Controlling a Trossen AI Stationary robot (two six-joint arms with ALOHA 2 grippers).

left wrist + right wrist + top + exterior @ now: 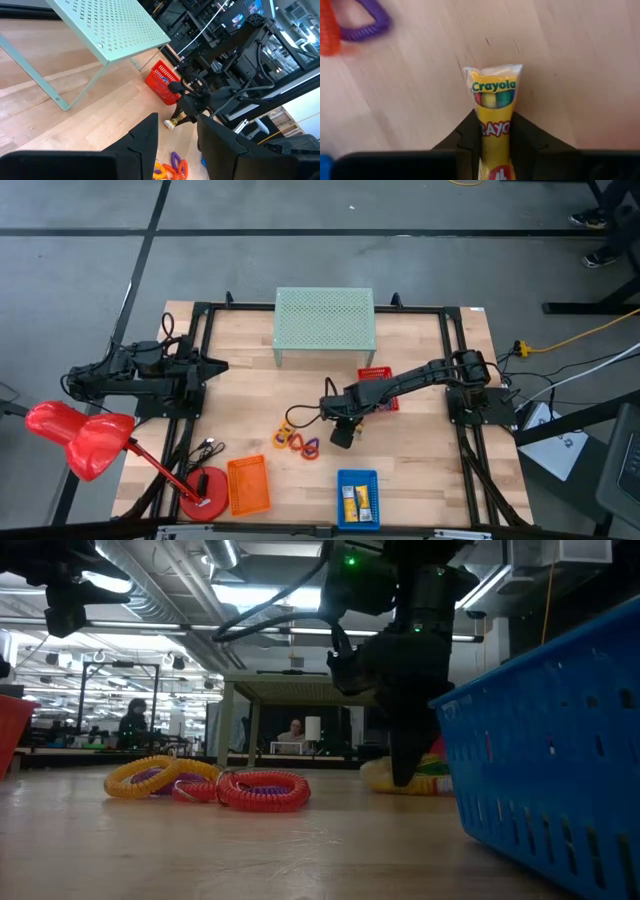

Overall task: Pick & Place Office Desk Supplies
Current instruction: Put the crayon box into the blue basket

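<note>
My right gripper is low over the middle of the table, shut on a small yellow Crayola crayon pack. The low view has that gripper pointing down, the pack at table height. Left of it, orange, red and purple coil rings lie flat on the wood. My left gripper waits open at the left edge, its fingers pointing across the table. My right gripper pinches the crayon pack across its width, one finger on each long side, coming from above and pointing down. The pack's printed end sticks out past the fingertips. Whether the pack rests on the table or is just clear of it, I cannot tell.
A pale green perforated shelf stands at the far edge, a red basket beside it. An orange basket and a blue basket holding yellow packs sit at the near edge. A red desk lamp occupies the near left corner.
</note>
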